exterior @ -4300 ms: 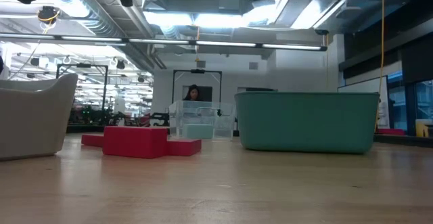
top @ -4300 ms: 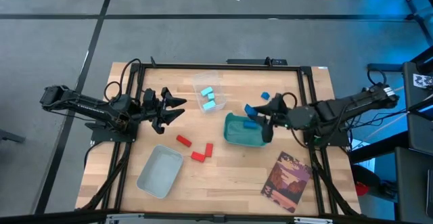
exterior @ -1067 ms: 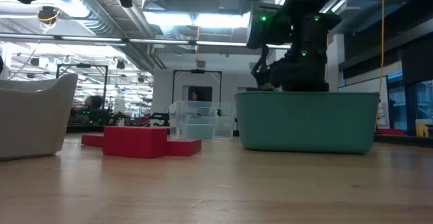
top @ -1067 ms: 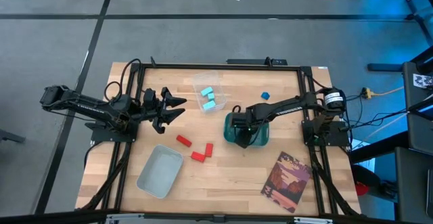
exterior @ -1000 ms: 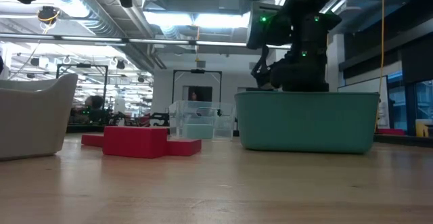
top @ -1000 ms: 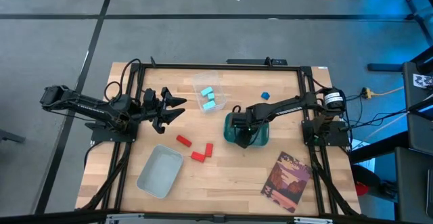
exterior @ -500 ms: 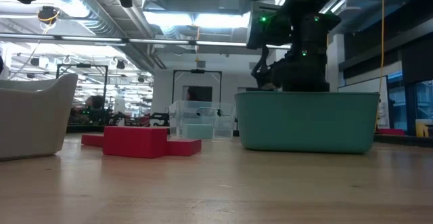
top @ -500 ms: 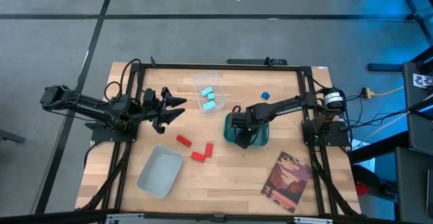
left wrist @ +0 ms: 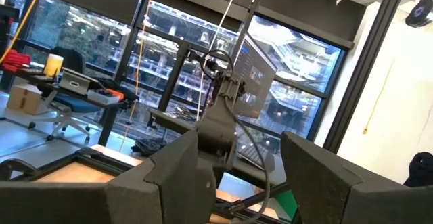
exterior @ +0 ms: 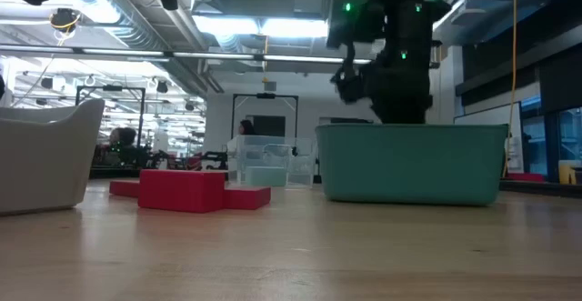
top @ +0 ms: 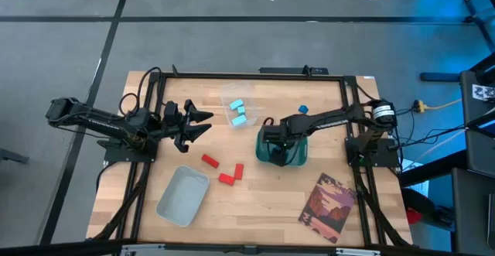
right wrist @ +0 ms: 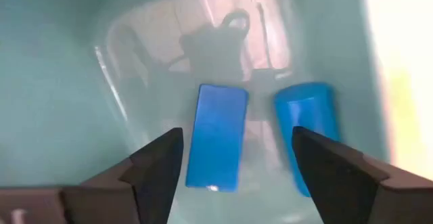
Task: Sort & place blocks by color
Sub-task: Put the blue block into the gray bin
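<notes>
Dropping dark blues into the teal bin (top: 295, 159).
My right gripper (right wrist: 233, 166) hangs spread over two blue blocks (right wrist: 217, 135); next grab the stray blue block (top: 303, 110).

Seen from above, the right arm (top: 325, 121) covers most of the teal bin (top: 295, 159), hiding the blue blocks inside. At counter height the bin's wall conceals the right pincer's tips. The grey tray (exterior: 41, 155) is cut off by the frame edge there.
</notes>
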Robot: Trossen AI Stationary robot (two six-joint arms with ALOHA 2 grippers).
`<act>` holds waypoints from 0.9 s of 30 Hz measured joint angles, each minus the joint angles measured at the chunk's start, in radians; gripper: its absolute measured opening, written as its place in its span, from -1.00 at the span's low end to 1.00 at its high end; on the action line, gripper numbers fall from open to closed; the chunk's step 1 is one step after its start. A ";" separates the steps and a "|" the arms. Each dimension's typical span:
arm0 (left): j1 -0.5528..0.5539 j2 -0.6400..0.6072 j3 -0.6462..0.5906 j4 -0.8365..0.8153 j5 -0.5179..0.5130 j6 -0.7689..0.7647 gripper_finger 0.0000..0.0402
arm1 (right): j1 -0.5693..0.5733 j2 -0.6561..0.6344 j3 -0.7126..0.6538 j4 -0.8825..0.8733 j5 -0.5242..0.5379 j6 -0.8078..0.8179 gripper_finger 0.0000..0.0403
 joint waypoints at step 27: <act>0.000 0.000 0.000 0.000 -0.050 0.022 0.03 | 0.000 -1.066 -0.582 0.941 0.012 0.013 0.39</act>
